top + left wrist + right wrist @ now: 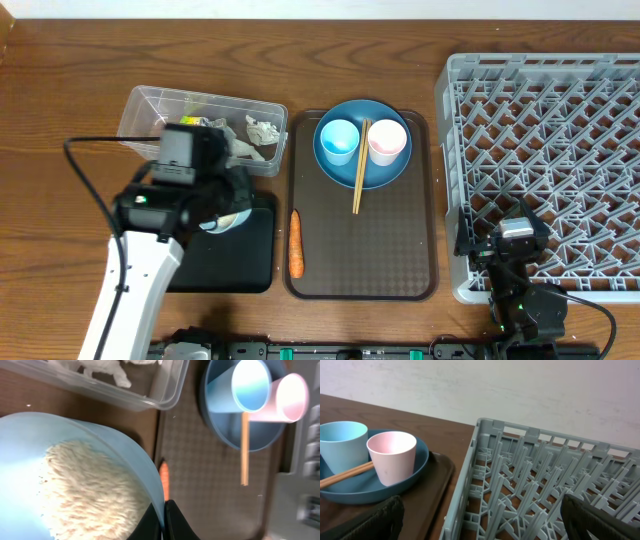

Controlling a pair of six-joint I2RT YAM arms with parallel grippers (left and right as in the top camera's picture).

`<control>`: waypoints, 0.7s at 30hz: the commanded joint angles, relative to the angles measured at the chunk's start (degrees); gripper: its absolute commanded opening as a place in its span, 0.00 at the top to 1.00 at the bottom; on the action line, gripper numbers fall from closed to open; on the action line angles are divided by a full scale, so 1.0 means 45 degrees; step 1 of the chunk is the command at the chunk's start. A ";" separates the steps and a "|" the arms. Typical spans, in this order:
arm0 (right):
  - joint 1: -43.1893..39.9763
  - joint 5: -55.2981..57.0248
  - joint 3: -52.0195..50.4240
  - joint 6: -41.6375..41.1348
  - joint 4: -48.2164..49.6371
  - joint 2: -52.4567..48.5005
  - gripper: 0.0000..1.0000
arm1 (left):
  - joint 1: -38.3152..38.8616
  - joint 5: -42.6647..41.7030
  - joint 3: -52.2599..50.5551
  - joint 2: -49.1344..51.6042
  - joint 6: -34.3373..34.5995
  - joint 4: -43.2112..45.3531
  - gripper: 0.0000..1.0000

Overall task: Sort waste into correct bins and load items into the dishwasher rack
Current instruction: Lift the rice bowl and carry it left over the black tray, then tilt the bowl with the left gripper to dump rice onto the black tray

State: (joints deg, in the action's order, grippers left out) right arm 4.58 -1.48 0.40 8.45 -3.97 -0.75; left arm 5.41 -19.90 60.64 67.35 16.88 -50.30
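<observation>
Left of the tabletop's centre, the left gripper is pinching the bowl above the black tray, likely to dump rice; the right gripper is idling spread

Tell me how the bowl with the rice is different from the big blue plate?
The bowl is pale blue and deep; the plate is dark blue and shallow. The bowl holds rice; the plate carries a blue cup, a pink cup and chopsticks. The left gripper pinches the bowl's rim, while the plate sits untouched on the brown tray. Both are round and blue.
</observation>
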 commanded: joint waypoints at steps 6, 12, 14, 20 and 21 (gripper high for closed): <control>-0.0180 -0.0010 -0.0019 0.0092 -0.0039 0.0024 0.01 | -0.3196 -0.4877 -0.0520 -0.0214 -0.1875 0.0044 0.94; -0.0180 -0.0010 -0.0019 0.0092 -0.0039 0.0024 0.01 | -0.5761 -0.7849 -0.1909 -0.0364 -0.3279 0.0044 0.94; -0.0180 -0.0010 -0.0019 0.0092 -0.0039 0.0024 0.01 | -0.6625 -0.9141 -0.2506 -0.0359 -0.3944 0.0044 0.94; -0.0180 -0.0010 -0.0019 0.0092 -0.0039 0.0024 0.01 | -0.9248 -1.2973 -0.4371 -0.0340 -0.5804 0.0039 0.94; -0.0180 -0.0010 -0.0019 0.0092 -0.0039 0.0024 0.01 | -0.9632 -1.3333 -0.4639 -0.0335 -0.5965 0.0044 0.94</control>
State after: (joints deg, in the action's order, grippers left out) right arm 4.58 -1.48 0.40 8.45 -3.97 -0.75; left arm -34.06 -67.00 42.11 66.48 -3.49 -50.06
